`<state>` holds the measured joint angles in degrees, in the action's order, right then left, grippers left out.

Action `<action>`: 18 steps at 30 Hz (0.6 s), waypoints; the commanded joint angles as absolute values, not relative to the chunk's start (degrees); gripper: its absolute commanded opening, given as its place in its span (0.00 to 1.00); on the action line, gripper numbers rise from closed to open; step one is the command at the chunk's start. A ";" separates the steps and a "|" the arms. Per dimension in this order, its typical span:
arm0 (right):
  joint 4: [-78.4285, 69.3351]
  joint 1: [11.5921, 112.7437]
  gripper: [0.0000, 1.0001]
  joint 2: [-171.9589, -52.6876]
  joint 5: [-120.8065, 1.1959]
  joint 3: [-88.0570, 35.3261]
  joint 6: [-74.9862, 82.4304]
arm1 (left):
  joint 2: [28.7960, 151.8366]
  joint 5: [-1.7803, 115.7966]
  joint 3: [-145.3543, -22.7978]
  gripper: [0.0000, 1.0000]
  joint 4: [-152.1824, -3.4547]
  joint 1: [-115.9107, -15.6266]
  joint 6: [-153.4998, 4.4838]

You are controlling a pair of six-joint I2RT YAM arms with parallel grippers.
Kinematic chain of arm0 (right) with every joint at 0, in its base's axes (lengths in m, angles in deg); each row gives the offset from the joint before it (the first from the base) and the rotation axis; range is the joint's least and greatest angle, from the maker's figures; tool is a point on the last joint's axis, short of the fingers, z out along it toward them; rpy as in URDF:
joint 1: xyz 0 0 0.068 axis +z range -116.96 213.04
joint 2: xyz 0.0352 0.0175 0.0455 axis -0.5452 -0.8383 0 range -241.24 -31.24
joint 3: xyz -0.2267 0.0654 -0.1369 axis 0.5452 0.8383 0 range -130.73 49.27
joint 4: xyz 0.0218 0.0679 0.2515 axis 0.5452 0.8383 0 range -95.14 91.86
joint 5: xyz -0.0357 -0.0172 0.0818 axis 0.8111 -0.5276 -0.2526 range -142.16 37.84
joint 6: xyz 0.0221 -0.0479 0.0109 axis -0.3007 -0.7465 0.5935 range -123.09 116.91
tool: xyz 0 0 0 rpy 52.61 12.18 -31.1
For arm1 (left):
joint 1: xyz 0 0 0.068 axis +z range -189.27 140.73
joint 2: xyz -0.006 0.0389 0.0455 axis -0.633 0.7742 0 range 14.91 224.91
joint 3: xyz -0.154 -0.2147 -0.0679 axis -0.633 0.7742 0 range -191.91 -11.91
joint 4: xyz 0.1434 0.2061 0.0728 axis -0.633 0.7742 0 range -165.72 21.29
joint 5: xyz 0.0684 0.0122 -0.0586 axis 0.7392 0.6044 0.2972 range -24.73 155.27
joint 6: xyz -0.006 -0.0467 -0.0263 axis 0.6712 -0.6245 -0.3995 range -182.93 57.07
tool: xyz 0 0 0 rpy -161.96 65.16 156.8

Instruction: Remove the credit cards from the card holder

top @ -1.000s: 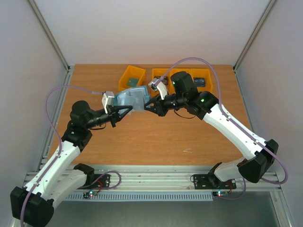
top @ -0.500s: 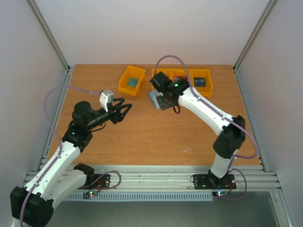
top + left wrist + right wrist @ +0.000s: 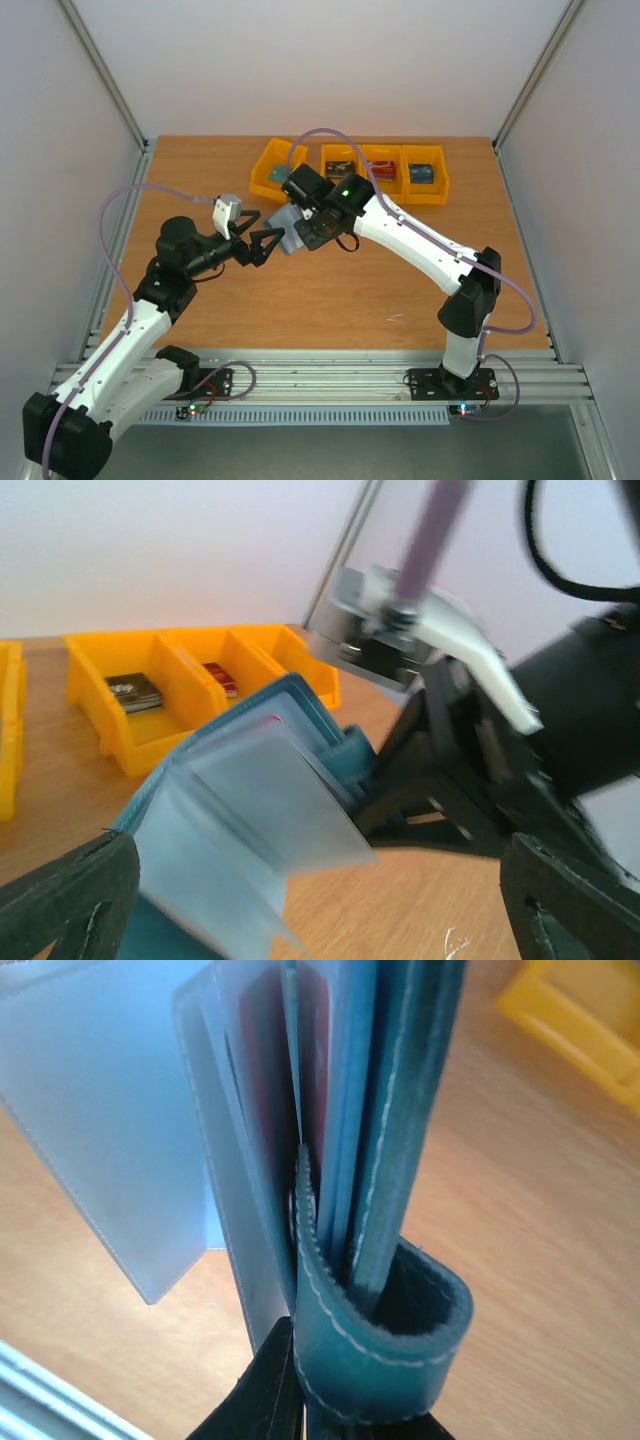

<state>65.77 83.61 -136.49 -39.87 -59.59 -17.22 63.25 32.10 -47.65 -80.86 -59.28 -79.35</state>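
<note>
Swinging toward 9 o'clock, the right arm has carried the card holder away from where we saw it half a second ago. It now holds it in the air over the table, a little toward 11 o'clock from the table's centre. A second ago both arms gripped it together; since then the left gripper has let go and spread its fingers wide. We see those fingers standing at either side of the holder's fanned clear sleeves, at 9 o'clock of it in the overhead view, holding nothing. Whether they touch the sleeves we cannot tell. The right gripper is clamped tight on the holder's spine end, beside the looped strap. The holder hangs open, and we make out a red card inside one sleeve. Along the 12 o'clock edge the four bins sit unmoved, a dark card and a red-faced card lying in two of them.
</note>
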 commanded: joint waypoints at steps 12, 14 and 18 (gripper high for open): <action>59.95 90.64 0.01 -136.53 -54.17 -69.01 -16.80 | 62.81 48.14 -46.48 0.99 -76.66 -59.40 -84.31; 60.52 90.95 0.01 -136.26 -53.32 -69.84 -16.73 | 62.52 49.77 -46.45 0.99 -75.99 -59.25 -84.16; 59.73 90.96 0.01 -134.50 -53.98 -69.82 -17.31 | 61.70 50.25 -45.67 0.99 -73.29 -58.51 -83.76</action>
